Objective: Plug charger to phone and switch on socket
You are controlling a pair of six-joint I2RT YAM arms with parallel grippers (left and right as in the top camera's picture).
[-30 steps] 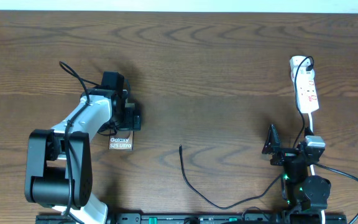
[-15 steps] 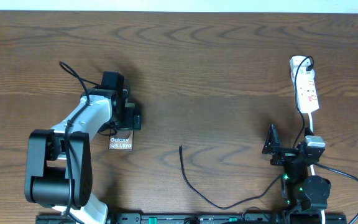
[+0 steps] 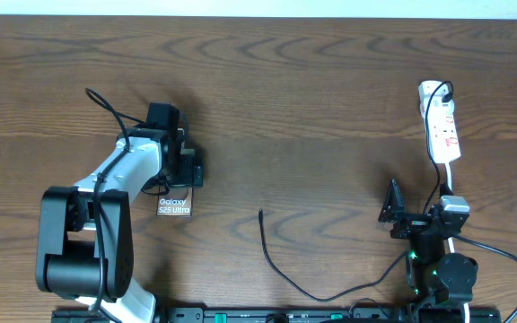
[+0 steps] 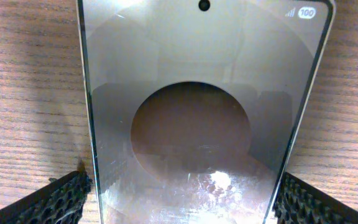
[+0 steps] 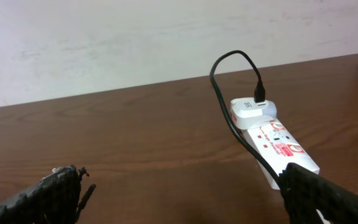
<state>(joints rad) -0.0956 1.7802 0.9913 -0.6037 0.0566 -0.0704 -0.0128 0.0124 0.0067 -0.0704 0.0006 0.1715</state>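
The phone [image 3: 174, 207] lies flat at the table's left, white "Galaxy S25 Ultra" lettering showing. It fills the left wrist view [image 4: 197, 74], with a round ring [image 4: 191, 134] on its face. My left gripper [image 3: 183, 176] straddles it, and its pads [image 4: 67, 199] are just outside both long edges. The charger cable [image 3: 281, 269] lies loose in the middle, plug tip [image 3: 260, 213] free on the wood. The white socket [image 3: 441, 126] lies far right and also shows in the right wrist view [image 5: 278, 143]. My right gripper [image 3: 417, 212] is open and empty, well apart from the tip.
A white adapter [image 5: 250, 107] with a black lead [image 5: 219, 87] sits plugged into the socket's far end. The left arm [image 3: 88, 242] stands at the front left. The wall [image 5: 166, 37] rises behind the table's far edge.
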